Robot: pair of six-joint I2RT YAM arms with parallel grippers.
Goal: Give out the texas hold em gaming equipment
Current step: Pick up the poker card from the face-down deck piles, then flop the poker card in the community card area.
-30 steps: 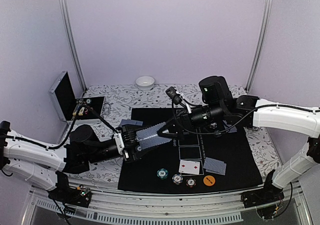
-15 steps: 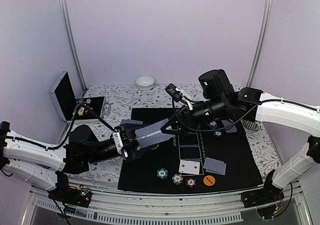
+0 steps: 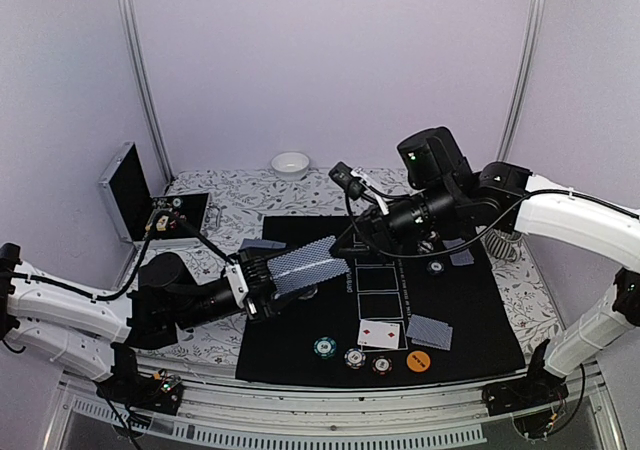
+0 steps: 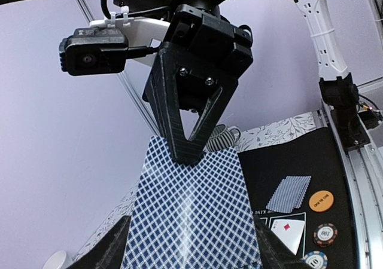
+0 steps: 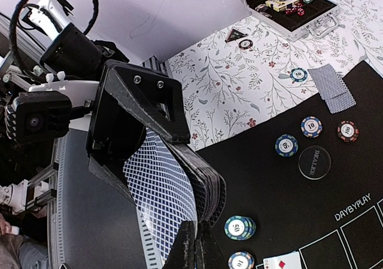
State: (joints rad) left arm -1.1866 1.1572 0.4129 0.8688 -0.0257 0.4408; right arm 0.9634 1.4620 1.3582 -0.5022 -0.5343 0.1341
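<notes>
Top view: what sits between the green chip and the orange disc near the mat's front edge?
A white chip and a red chip, side by side, in the top view.

- Table (image 3: pixel 215 342) covered in white cloth with a grey floral print.
- Black mat (image 3: pixel 480 315) spread flat from mid-table to the near edge, nearer the right edge than the left, printed with white rectangles.
- White bowl (image 3: pixel 290 164) at the middle of the far edge, well apart from the mat.
- Open metal case (image 3: pixel 180 216) in the far left corner, lid raised toward the left edge.
- Small stack of face-down cards (image 5: pixel 331 86) straddling the mat's far left corner, partly on cloth.
- One chip (image 5: pixel 298 75) on bare cloth just beside those cards.
- Dark triangle (image 5: pixel 238 35) and small round piece (image 5: pixel 246 43) on cloth near the case.
- Striped item (image 3: pixel 505 247) by the right edge, kind unclear.
</notes>
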